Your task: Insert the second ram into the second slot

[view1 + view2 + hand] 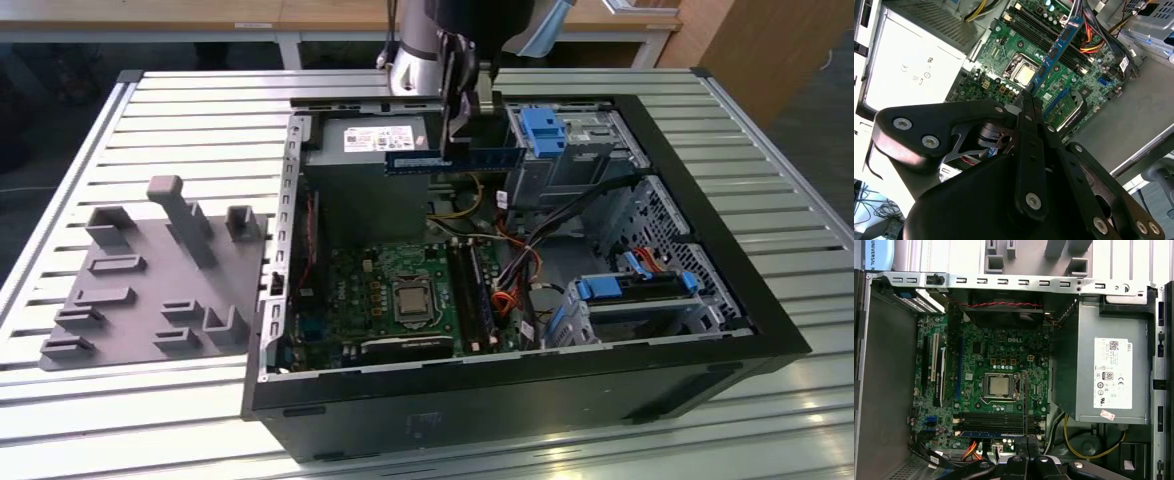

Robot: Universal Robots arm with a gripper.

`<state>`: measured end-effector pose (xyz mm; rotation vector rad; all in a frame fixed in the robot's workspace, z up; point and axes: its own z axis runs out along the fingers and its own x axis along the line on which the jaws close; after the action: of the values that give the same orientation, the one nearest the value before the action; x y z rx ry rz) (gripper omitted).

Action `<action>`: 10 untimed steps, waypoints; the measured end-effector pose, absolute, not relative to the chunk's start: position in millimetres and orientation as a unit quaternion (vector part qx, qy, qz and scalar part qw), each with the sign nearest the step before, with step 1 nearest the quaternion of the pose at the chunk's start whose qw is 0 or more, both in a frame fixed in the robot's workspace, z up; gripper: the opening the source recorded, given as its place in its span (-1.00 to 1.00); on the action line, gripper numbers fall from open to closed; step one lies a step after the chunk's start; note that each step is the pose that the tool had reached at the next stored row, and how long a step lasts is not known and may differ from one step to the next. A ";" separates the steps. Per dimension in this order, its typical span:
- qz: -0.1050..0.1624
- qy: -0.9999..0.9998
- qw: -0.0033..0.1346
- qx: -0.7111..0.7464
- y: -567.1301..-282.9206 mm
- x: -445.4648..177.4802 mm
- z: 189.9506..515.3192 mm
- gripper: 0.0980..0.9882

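Open air above the slots [470,290]; cables [515,265] crowd one side, power supply [350,180] walls one end.

One computer case [507,375], one motherboard [354,290], one power supply [347,165], two rams (first ram [989,433] seated, second ram [416,162] aloft).

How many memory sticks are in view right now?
2. One blue memory stick is clamped in the gripper above the open case. The other stick looks seated in the slot farthest from the processor. Cables may hide more.
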<state>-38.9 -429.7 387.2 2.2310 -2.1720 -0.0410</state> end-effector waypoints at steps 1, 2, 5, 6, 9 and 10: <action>-0.013 -0.697 0.014 0.716 -430.6 -38.9 387.2 -0.96; -0.013 -0.697 0.014 0.716 -431.3 -38.9 387.2 -0.96; -0.013 -0.697 0.014 0.716 -433.3 -38.9 387.2 -0.96; -0.013 -0.697 0.014 0.716 -434.1 -38.9 387.2 -0.96; -0.013 -0.697 0.015 0.716 -437.0 -38.9 387.2 -0.96; -0.012 -0.697 0.015 0.716 -438.2 -38.9 387.2 -0.96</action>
<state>-38.9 -438.2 387.2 2.2299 -2.1710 -0.0388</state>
